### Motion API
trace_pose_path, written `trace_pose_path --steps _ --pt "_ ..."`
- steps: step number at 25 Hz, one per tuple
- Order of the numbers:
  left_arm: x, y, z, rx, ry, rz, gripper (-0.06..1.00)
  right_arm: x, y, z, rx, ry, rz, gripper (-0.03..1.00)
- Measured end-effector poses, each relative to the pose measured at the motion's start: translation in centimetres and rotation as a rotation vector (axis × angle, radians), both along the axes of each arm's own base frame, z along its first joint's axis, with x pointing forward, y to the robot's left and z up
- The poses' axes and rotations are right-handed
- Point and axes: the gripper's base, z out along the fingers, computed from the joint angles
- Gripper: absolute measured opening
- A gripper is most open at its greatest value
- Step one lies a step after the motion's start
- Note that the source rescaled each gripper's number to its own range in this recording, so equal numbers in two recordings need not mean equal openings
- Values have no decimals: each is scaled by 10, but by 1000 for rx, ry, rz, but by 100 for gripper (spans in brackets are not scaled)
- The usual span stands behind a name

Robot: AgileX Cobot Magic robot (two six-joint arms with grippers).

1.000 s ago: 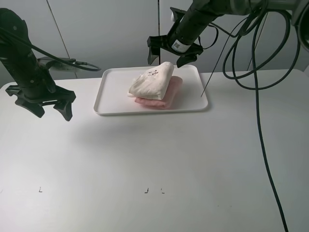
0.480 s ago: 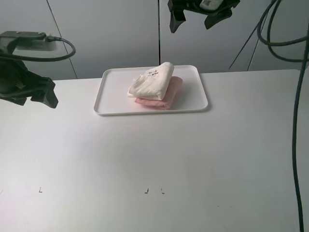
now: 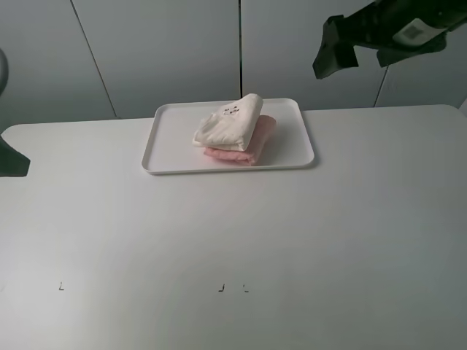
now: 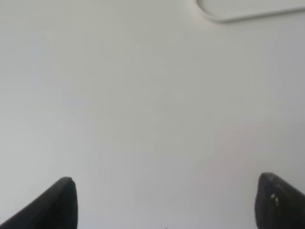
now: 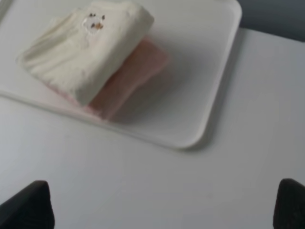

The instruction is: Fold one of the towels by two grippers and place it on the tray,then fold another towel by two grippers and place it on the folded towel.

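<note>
Now both my grippers, left (image 4: 164,202) and right (image 5: 164,205), have lifted away, wide open and empty. The white towel (image 3: 230,122) sits on the pink towel (image 3: 252,144) in the tray (image 3: 169,138). Job looks done.

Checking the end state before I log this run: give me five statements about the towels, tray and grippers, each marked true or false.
1. The cream-white towel lies on top of the pink towel. True.
2. Both towels sit on the bare table, beside the tray. False: the stack lies inside the white tray.
3. The right gripper is shut on the cream-white towel. False: its jaws stand wide apart, empty, and it is raised clear of the tray.
4. The left gripper is open over bare table, holding nothing. True.
5. The pink towel is hidden completely under the cream-white one. False: its edge shows along the stack's front and right side.
</note>
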Motion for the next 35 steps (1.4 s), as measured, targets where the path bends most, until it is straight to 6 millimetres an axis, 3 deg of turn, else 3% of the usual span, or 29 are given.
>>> trace_pose_path --steps 6,11,18,23,30,35 --pt "-43 10 19 1 -50 8 97 -75 -30 -11 23 -39 -11 100" --pt "-81 18 30 -12 -119 15 99 -134 -54 -8 59 -125 -10 100" --pt "-128 28 34 -36 -204 22 99 -198 -79 -8 106 -236 -11 100" --pt "-153 32 31 -67 -287 17 99 -225 -90 -12 120 -255 -15 100" --pt "-174 32 1 -114 -338 -4 99 -249 -101 -15 112 -299 -14 100" --pt "-176 31 -5 -119 -347 -21 99 -264 -107 -15 138 -380 -8 100"
